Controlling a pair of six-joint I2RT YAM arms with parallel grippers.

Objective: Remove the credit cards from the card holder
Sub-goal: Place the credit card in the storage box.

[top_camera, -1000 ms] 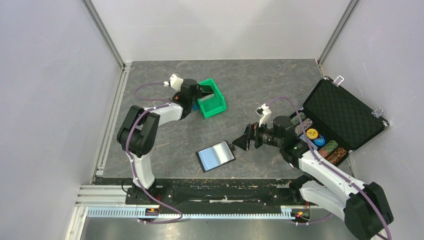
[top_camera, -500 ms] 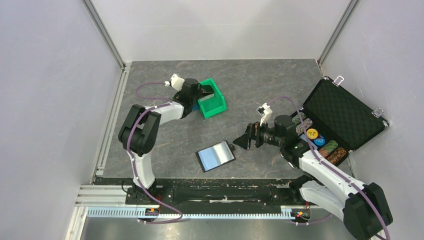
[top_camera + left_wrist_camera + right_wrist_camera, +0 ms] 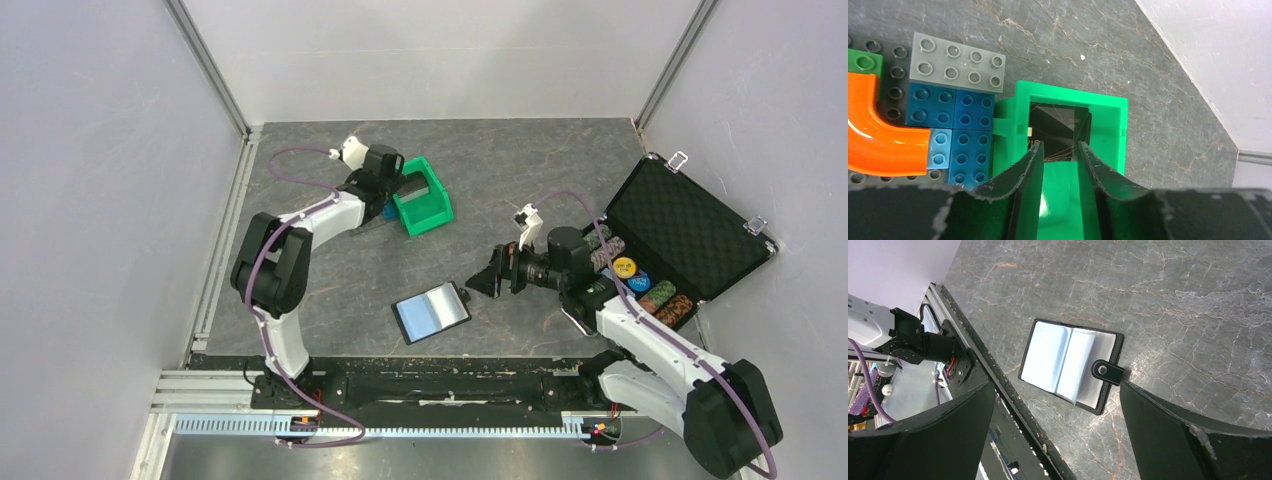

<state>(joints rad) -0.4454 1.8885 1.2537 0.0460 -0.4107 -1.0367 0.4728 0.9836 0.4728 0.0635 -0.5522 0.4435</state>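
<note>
The thin black credit card (image 3: 1055, 122) lies in the green plastic bin (image 3: 1108, 131) just past the narrowly parted, empty left pincer (image 3: 1061, 146), which should lift straight out, while the wide right pincer (image 3: 479, 283) hovers beside the flat blue-grey card holder (image 3: 432, 312).

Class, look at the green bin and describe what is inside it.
A dark, glossy flat card shows at the far end of the bin. The left gripper hangs at the bin's left edge, and the near part is empty.
</note>
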